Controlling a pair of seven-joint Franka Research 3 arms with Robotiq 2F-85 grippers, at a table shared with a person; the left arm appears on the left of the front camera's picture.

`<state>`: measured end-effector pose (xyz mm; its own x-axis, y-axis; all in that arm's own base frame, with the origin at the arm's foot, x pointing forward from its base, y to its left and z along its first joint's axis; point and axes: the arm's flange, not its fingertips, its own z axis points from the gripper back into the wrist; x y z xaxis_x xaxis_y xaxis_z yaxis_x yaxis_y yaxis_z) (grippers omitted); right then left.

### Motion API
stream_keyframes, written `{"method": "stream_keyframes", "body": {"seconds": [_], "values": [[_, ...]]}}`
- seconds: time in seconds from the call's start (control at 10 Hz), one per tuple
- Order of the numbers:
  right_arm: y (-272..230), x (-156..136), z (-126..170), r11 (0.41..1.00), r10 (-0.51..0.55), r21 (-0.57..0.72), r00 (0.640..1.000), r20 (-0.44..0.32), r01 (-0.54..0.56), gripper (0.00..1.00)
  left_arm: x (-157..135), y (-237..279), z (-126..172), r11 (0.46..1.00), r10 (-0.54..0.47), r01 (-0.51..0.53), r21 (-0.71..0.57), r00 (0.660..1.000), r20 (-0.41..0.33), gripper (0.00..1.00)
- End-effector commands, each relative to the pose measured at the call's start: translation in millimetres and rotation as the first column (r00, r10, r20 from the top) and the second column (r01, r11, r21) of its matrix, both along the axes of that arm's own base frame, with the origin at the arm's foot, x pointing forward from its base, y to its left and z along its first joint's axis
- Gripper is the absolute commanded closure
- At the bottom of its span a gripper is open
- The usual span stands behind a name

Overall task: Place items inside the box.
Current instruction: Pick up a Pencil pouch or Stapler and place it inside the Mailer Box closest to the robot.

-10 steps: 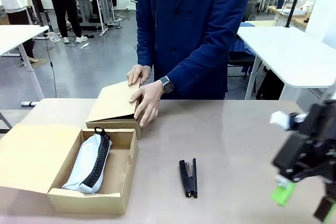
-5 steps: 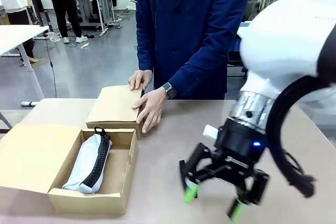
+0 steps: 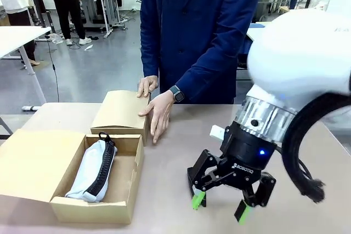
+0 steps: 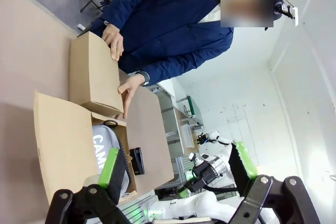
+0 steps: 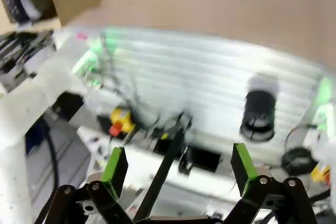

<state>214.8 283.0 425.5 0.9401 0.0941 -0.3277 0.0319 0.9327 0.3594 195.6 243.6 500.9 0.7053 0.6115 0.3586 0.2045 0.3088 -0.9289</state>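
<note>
Now right hand [image 3: 219, 210] hangs released near the stapler [image 4: 137, 160], bare table [image 3: 192, 130] around; left hand [image 4: 174, 153] released.

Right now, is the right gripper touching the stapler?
No. In the front view the open right gripper hangs over the stapler, clear of it.

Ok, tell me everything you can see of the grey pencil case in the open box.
The grey pencil case is a pale grey fabric pouch with a black zip strip along its top and a black pull loop at its far end. It lies lengthwise on the floor of the open cardboard box, toward the box's left side. The left wrist view shows white letters, CAM, on it. Only the box touches it.
</note>
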Motion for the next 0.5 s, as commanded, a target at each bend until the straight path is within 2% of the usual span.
{"method": "stream_keyframes", "body": {"seconds": [0.0, 0.1, 0.3, 0.4], "values": [[28.9, 16.1, -24.8, 0.991, 0.011, -0.130, 0.978, 0.208, 0.017, 0.00, 0.0, 0.2, 2.2, 1.000, 0.000, 0.000, -0.009, 1.000, 0.031, 0.00], [32.1, 22.4, -34.2, 0.987, 0.001, -0.157, 0.962, 0.274, 0.044, 0.00, 0.0, 0.2, 2.2, 1.000, 0.000, 0.000, -0.009, 1.000, 0.031, 0.00], [44.4, 27.7, -56.1, 0.984, 0.059, -0.178, 0.929, 0.365, 0.008, 0.00, 0.0, 0.2, 2.2, 1.000, 0.000, 0.000, -0.009, 1.000, 0.031, 0.00], [50.7, 29.9, -66.4, 0.979, 0.062, -0.202, 0.909, 0.413, 0.025, 0.00, 0.0, 0.2, 2.2, 1.000, 0.000, 0.000, -0.009, 1.000, 0.031, 0.00]]}}
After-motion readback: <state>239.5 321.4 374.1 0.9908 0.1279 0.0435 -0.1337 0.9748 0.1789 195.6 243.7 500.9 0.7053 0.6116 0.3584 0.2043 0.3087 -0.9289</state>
